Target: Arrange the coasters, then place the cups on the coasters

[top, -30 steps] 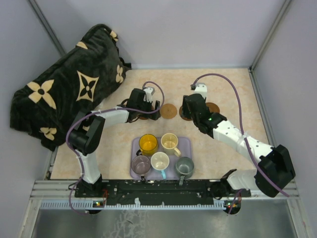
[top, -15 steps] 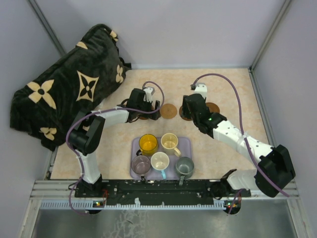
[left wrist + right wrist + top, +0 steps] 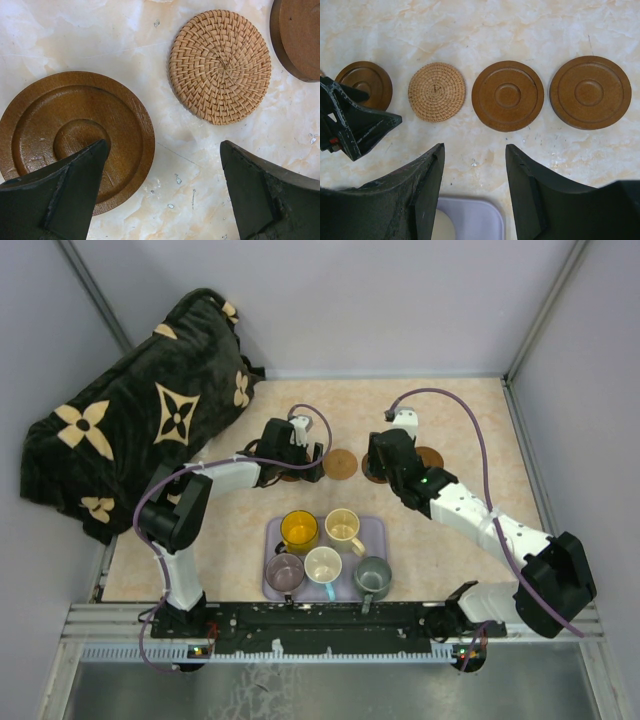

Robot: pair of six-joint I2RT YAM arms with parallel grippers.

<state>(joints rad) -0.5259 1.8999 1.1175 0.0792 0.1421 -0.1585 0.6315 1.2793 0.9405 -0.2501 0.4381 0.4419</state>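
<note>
We found a woven straw coaster (image 3: 220,66) just beyond our left gripper (image 3: 164,147), which gaped wide, empty. Our right gripper (image 3: 474,148) hung half-open, empty.

Tan woven coaster (image 3: 436,99), brown ringed coasters (image 3: 508,96)

1. Left arm (image 3: 225,477): white links with black joint housings.
2. Right arm (image 3: 470,512): the same white and black, with a small green light (image 3: 424,480) on a black joint.
3. A thin purple cable (image 3: 432,391) loops along each arm.
4. Left fingers (image 3: 60,195): matte black wedges with scuffed edges.
5. Right fingers (image 3: 420,195): black, broad and tapering, with greyish wear.
6. Bases (image 3: 185,618): black, with tiny red lights.
</note>
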